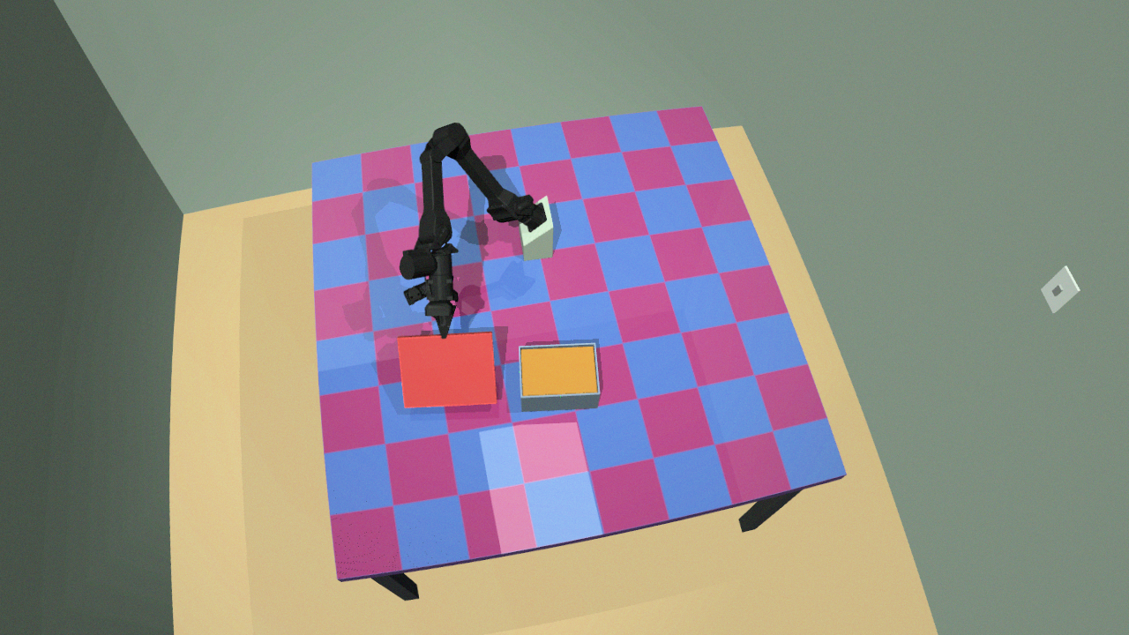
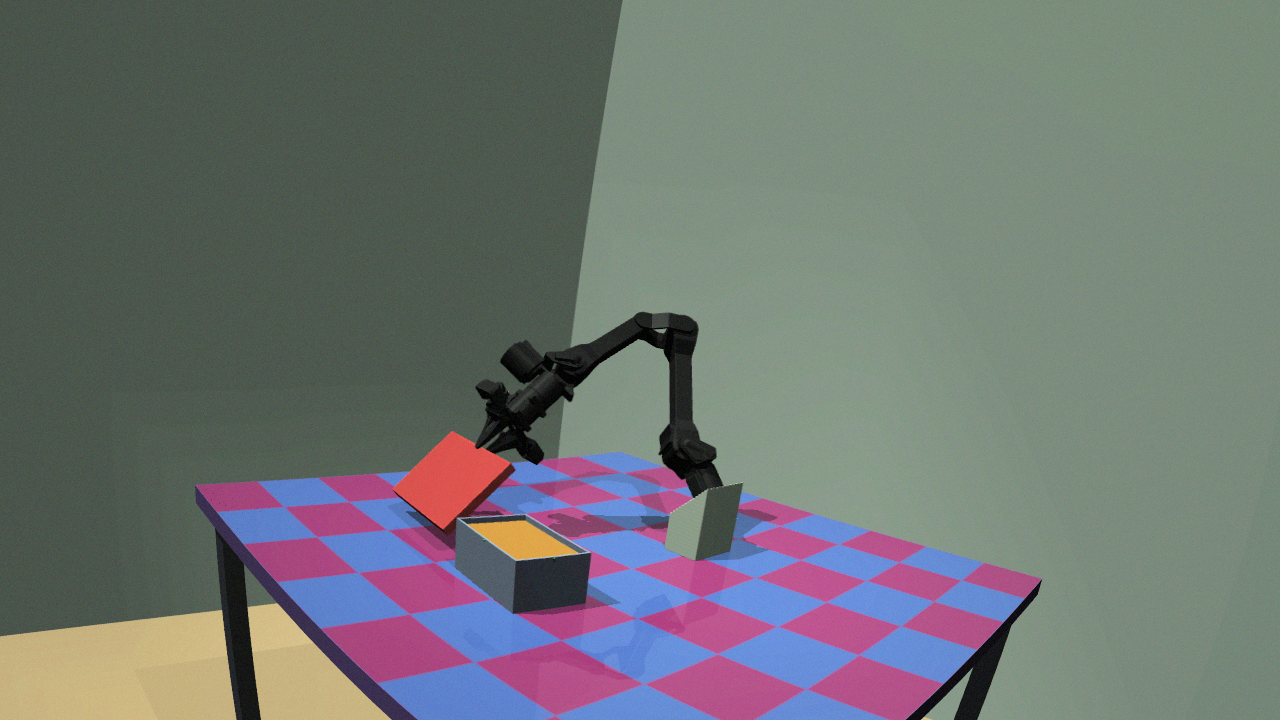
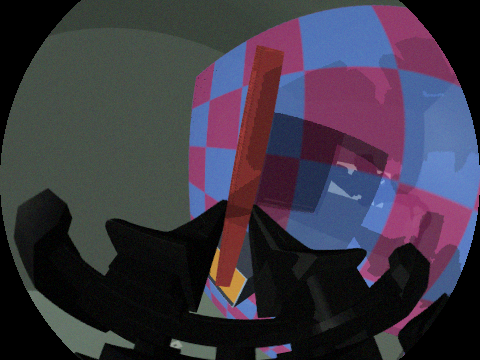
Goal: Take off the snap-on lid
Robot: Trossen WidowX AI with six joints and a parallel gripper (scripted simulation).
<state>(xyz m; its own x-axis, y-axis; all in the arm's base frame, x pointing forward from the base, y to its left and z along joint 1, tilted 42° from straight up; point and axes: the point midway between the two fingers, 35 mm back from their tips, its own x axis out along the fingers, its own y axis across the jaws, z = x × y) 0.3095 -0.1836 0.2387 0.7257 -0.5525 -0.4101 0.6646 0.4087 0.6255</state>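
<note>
The red lid [image 1: 447, 370] [image 2: 454, 480] [image 3: 256, 130] is off the box, held tilted above the table, its outer face up and its far side lower. My gripper [image 1: 444, 334] [image 2: 481, 445] [image 3: 238, 207] is shut on the lid's near edge. In the exterior view the lid's lowest corner is close to the table top; whether it touches is hard to tell. The wrist view shows the lid edge-on between the fingers, with its shadow on the table beside it. The grey storage box [image 1: 560, 402] [image 2: 550, 586] stands upright and open to the right of the lid, with an orange surface inside.
The checkered table [image 1: 678, 418] [image 2: 716, 676] carries everything. A pale wedge-shaped stand [image 1: 538, 247] [image 2: 718, 523] under the arm's base stands behind the box. The table's left edge runs to the left of the lid.
</note>
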